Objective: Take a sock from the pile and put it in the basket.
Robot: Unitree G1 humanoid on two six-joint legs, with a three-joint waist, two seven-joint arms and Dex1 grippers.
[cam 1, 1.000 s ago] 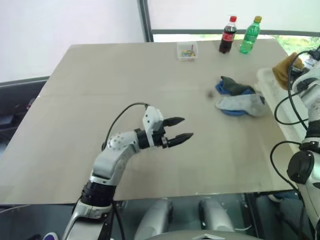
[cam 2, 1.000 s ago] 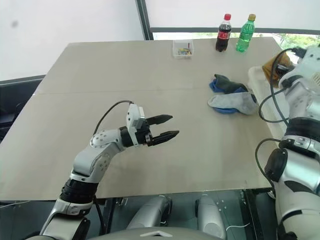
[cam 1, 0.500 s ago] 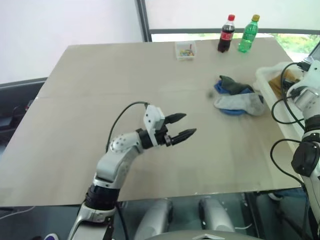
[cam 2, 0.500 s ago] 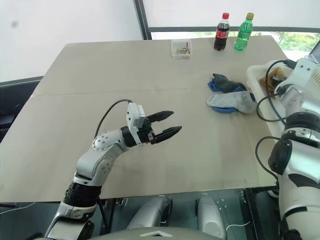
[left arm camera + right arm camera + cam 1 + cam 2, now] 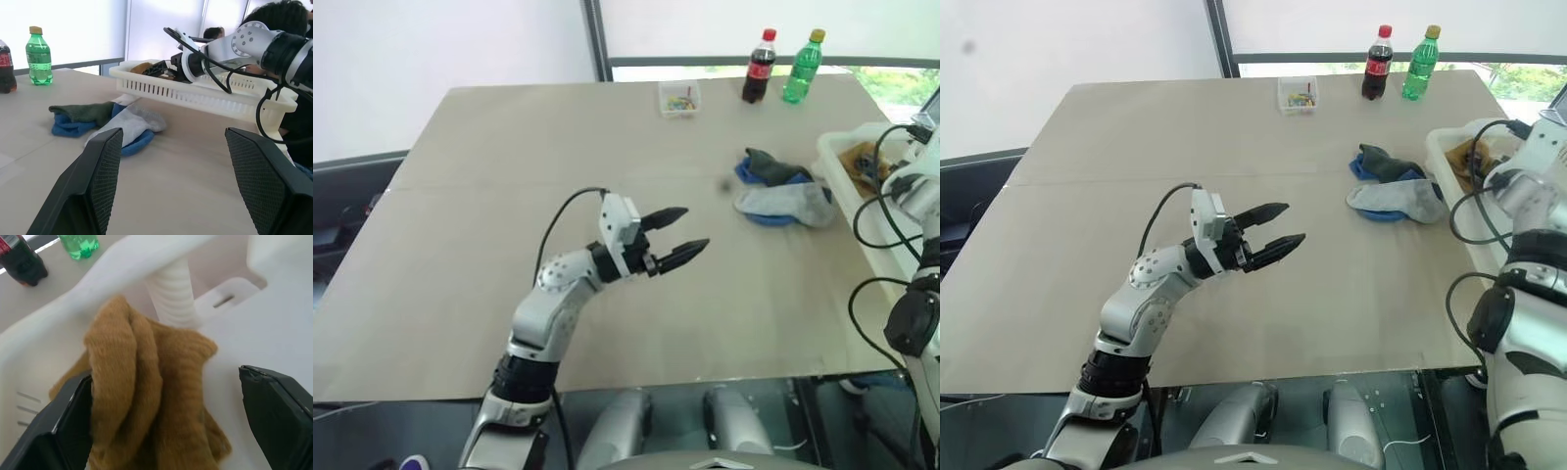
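Observation:
The pile (image 5: 778,191) of dark green, blue and light grey socks lies on the table right of centre. Just to its right stands the cream-white basket (image 5: 837,149) at the table's edge. A mustard-yellow sock (image 5: 146,396) lies crumpled inside it. My right gripper (image 5: 164,377) is down in the basket with its fingers wide open on either side of that sock. In the left wrist view the right gripper (image 5: 168,68) shows just over the basket's rim (image 5: 195,93). My left gripper (image 5: 693,229) hovers open and empty above the middle of the table, pointing towards the pile.
A cola bottle (image 5: 759,67), a green bottle (image 5: 802,67) and a small clear box (image 5: 679,98) stand along the table's far edge. A person's head (image 5: 279,12) shows beyond the basket. Bare table (image 5: 509,166) spreads to the left.
My right gripper has sunk into the basket and opened, and the mustard sock it held above the rim now lies inside. The left gripper has lifted slightly.

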